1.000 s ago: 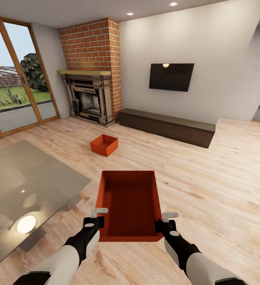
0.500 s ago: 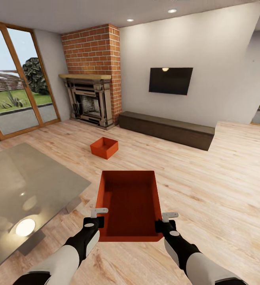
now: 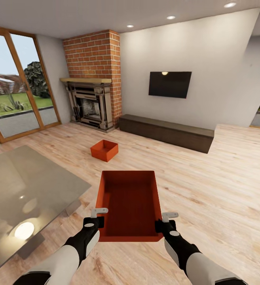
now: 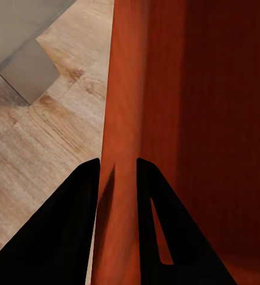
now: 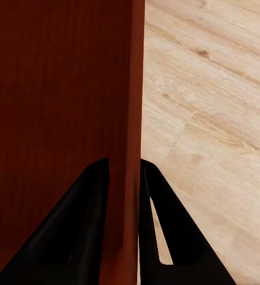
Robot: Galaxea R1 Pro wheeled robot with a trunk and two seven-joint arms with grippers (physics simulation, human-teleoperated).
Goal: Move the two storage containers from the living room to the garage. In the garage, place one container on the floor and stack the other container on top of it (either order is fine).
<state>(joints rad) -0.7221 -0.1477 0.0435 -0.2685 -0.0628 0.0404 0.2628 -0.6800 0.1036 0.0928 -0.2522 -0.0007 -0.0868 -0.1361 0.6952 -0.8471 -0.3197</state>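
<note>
In the head view the robot stands in the living room, holding one storage container [image 3: 130,206] out in front of it above the light wood-plank floor [image 3: 209,190]. The left pincer [image 3: 99,217] grips the bin's left wall near the corner closest to the robot, and the right pincer [image 3: 166,220] grips the right wall at the matching spot. The second storage container [image 3: 104,150] sits on the planks farther ahead, well apart from the held one, between it and the red-brick fireplace [image 3: 93,79]. A glass worktop [image 3: 23,190] lies at the left, wood-framed glass doors [image 3: 15,83] behind it, and a wall television [image 3: 169,84] hangs above a long dark bench [image 3: 166,132].

The wrist views give what the head view cannot settle: how each pincer closes. In the left wrist view the left pincer [image 4: 117,178] is clenched on the thin orange-red wall [image 4: 127,107], one dark finger on each face, with planks and a corner of the glass worktop [image 4: 23,35] outside. In the right wrist view the right pincer [image 5: 125,178] clamps the opposite wall [image 5: 137,89] the same way, the bin's inside on one side and bare planks [image 5: 207,119] on the other.
</note>
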